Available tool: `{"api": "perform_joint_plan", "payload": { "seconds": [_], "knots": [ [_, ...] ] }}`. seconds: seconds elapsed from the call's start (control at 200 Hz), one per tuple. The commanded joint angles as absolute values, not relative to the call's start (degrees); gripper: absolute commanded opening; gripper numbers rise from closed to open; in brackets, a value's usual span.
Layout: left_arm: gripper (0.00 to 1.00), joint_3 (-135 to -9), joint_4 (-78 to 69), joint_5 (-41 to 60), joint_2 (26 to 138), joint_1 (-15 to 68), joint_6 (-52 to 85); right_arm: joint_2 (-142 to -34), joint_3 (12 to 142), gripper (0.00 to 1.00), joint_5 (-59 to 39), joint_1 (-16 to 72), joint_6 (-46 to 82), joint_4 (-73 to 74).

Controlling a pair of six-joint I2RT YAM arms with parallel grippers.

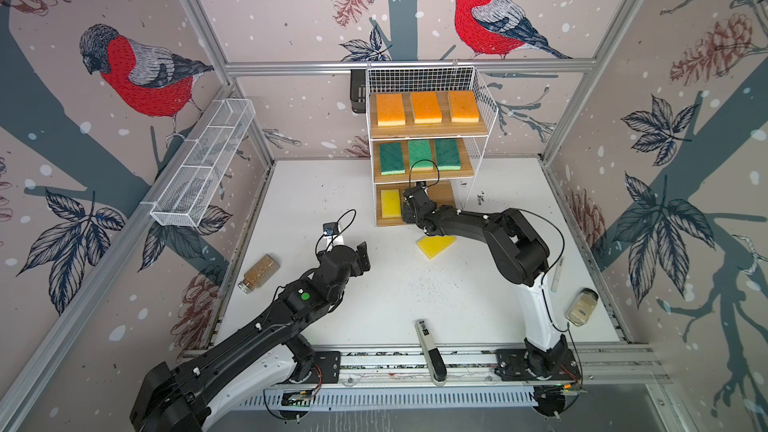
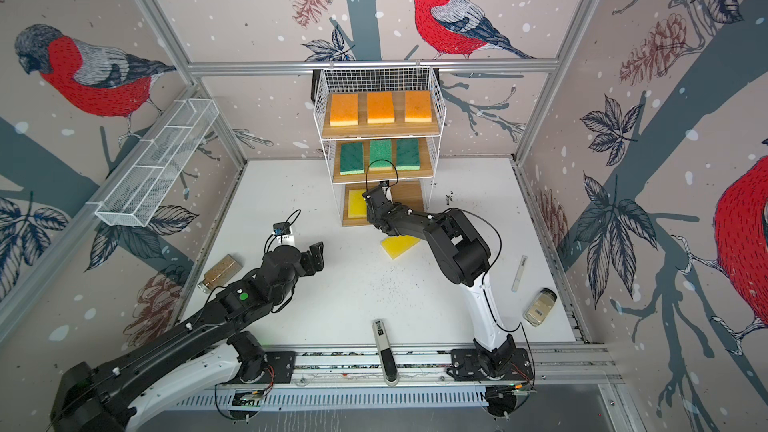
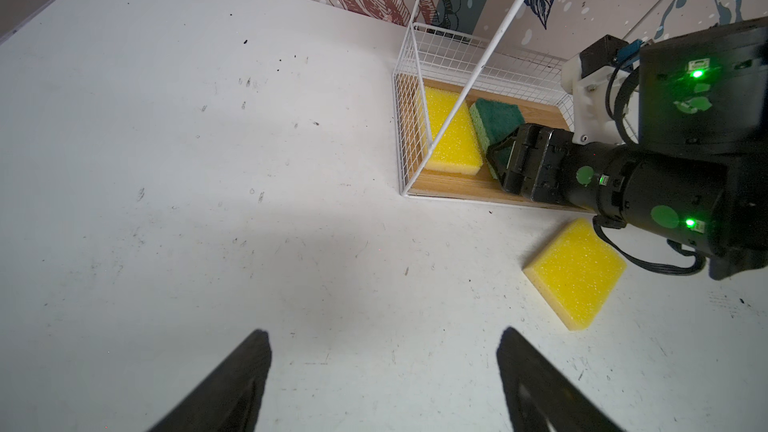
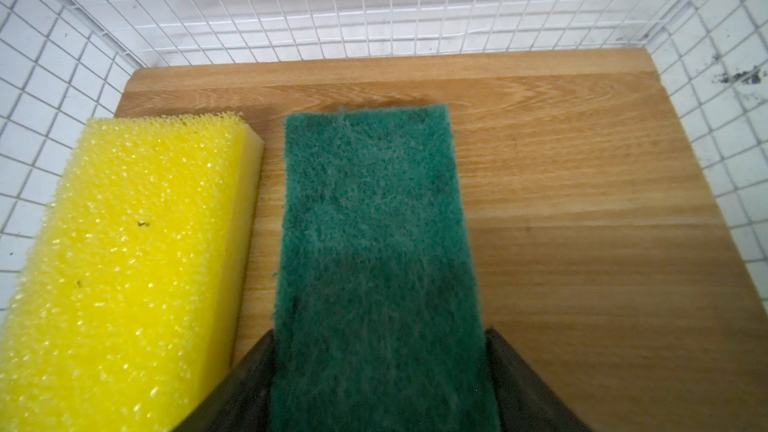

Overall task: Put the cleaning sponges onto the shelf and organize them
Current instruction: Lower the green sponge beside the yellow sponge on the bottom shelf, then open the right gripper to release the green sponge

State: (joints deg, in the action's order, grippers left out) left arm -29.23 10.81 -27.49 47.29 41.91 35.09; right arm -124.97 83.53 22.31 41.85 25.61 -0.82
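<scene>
Peering closer, wrist views alone reveal the right hand (image 4: 380, 332) clamping a green sponge (image 4: 374, 209).

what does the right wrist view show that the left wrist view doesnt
Only the right wrist view: the whole scouring face of the green-topped rectangular sponge, pinched between the right gripper fingers; in the left wrist view that gripper hides part of it.
Only the left wrist view: a loose yellow foam sponge lying on the white table outside the rack, and the open left gripper.
Both: the shelved yellow foam sponge beside the green one on the bottom light-wood board of the white wire-grid shelf.
</scene>
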Motion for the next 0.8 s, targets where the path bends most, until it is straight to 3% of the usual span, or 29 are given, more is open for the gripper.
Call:
{"api": "perform_joint_plan", "payload": {
  "seconds": [0.0, 0.23, 0.796],
  "knots": [
    [0.86, -30.03, 11.21, -28.78, 47.4, 41.86, 34.81, -124.71, 83.5, 0.73, 23.42, 41.75, 27.14, -1.49],
    [0.86, -30.34, 11.4, -29.14, 47.86, 41.84, 34.62, -125.15, 84.41, 0.7, 22.6, 41.51, 28.58, -2.04],
    [0.86, -31.72, 13.39, -29.37, 47.02, 41.84, 34.46, -122.78, 83.82, 0.82, 23.64, 41.94, 28.41, -3.3]
  ]
}}
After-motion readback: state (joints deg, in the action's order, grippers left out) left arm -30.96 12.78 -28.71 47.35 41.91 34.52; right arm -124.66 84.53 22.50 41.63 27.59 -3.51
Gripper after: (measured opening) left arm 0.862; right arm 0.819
